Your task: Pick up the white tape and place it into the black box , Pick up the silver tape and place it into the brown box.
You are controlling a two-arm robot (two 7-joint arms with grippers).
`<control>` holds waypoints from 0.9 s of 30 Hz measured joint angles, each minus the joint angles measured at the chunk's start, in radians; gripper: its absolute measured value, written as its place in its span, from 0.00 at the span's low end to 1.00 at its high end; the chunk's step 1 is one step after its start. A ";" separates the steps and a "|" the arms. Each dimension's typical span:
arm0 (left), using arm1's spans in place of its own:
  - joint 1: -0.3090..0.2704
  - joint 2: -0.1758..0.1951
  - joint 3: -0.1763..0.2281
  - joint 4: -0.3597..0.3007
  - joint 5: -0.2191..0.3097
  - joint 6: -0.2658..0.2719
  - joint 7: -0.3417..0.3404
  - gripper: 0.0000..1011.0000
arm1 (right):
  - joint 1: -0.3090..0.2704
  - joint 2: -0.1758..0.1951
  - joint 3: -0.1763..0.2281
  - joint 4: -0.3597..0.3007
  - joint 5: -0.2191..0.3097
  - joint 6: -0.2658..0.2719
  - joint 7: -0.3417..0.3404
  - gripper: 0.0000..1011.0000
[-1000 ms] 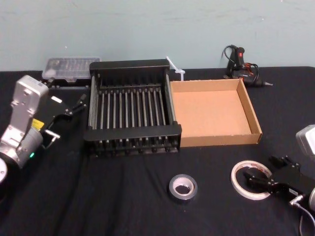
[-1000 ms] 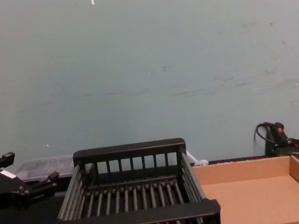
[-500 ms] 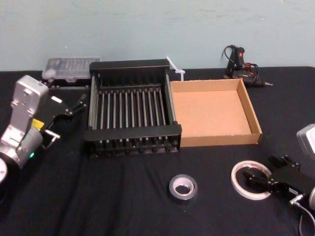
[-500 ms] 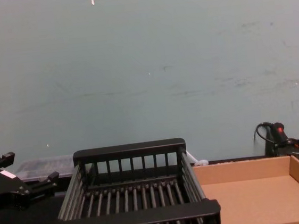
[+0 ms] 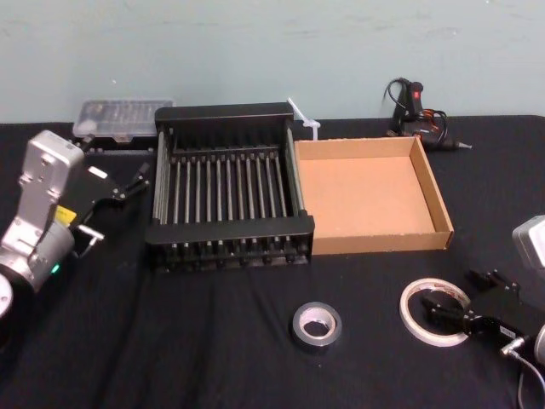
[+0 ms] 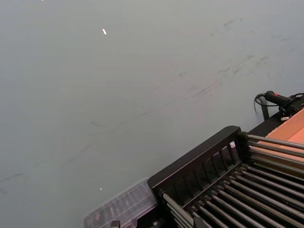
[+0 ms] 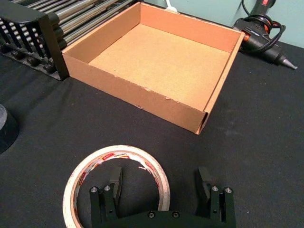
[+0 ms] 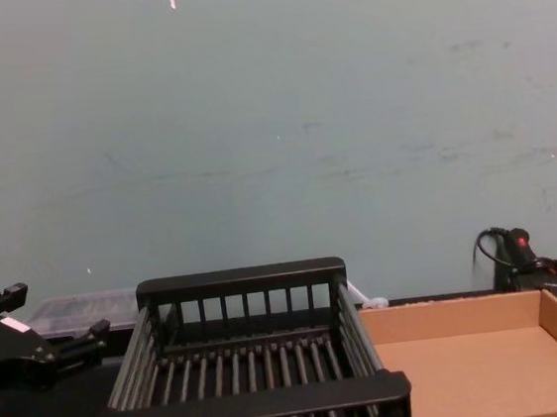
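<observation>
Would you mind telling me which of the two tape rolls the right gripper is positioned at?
The white tape: the right gripper straddles its rim, one finger inside the ring. The silver tape lies apart, nearer the middle.

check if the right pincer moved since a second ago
No. In the head view the right pincer, open around the white tape rim, is still in the same place; the tape itself stayed put.

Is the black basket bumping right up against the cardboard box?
Touching. In the head view the black box and the brown box sit side by side with no tablecloth between them; the right wrist view also shows their corners meeting.
</observation>
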 joint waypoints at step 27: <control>0.000 0.000 0.000 0.000 0.000 0.000 0.000 0.99 | 0.000 0.001 -0.002 -0.001 0.002 -0.002 -0.002 0.80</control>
